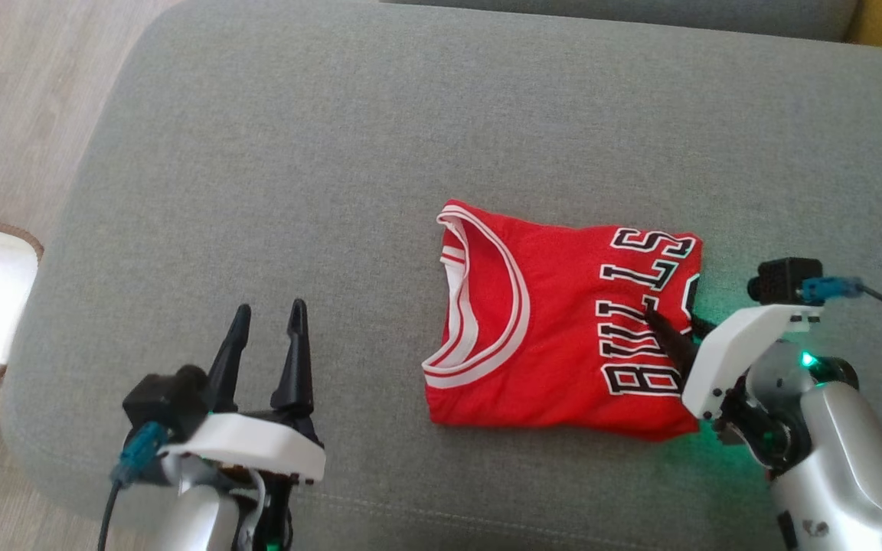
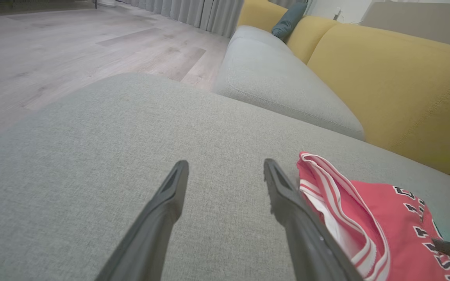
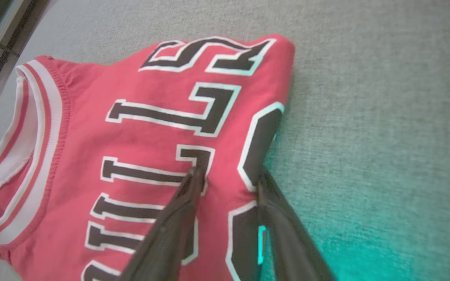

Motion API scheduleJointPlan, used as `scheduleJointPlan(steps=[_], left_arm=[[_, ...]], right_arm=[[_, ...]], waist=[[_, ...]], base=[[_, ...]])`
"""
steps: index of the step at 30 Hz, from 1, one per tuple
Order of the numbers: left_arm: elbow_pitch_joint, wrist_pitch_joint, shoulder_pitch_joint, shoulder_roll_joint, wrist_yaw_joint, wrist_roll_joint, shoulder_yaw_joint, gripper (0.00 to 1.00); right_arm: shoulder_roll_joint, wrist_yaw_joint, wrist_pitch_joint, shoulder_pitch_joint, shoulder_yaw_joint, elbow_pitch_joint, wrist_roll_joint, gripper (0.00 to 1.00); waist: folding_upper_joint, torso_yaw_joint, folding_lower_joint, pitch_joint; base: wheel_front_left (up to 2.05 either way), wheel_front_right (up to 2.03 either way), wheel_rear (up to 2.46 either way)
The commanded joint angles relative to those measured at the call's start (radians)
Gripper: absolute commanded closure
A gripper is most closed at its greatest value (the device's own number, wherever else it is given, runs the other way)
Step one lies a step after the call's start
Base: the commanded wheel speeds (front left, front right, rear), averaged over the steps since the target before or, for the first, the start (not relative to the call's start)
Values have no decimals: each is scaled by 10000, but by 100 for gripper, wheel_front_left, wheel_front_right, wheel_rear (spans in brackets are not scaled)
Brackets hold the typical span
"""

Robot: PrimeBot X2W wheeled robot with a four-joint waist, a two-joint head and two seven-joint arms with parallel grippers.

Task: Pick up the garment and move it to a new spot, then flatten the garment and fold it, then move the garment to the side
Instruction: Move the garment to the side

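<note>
A: Whereabouts, the red sleeveless basketball jersey with black-and-white lettering (image 1: 556, 321)?
B: Folded into a rough square, flat on the wide grey fabric sofa cushion (image 1: 334, 153), right of centre, white-striped neckline toward the left.
A: And the fingers?
B: Right gripper (image 3: 229, 173) at the jersey's right edge, fingers apart. One tip pressed on the lettering, the other at the edge beside the cushion, cloth between them, not yet pinched. Left gripper (image 1: 269, 308) hovering at the near left, well apart from the jersey, fingers spread, holding nothing.
A: Likely to go wrong?
B: Probably catching only the top layer, so the fold peels open when lifted or dragged. Or a one-edge hold, leaving the left side to trail and bunch.
A: Hard to make out?
B: Number of layers between the fingers. Second right finger mostly hidden behind the wrist in the head view. Jersey's near edge cut off in the right wrist view.
</note>
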Motion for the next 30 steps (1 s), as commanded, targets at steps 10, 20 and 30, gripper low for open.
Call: scheduleJointPlan(steps=[10,20,30], left_arm=[[-361,-124,-479,-35,-45,207,495,0],[-569,-124,-768,-36,-125,410,391,0],[-542,-124,-1377,-14,-304,760,260,0]], right_arm=[[-504,65,-1195,-929,268,88,-248,100],[-1264,65,-1386,-1292,-486,-1027,-661,100],[-1106,65,-1330,-1632,-798,-1684,-828,100]], waist=[[0,-609,-1,43],[0,-2696,-1,682],[0,-4549,-1,1585]], base=[[0,0,0],[0,0,0],[0,0,0]])
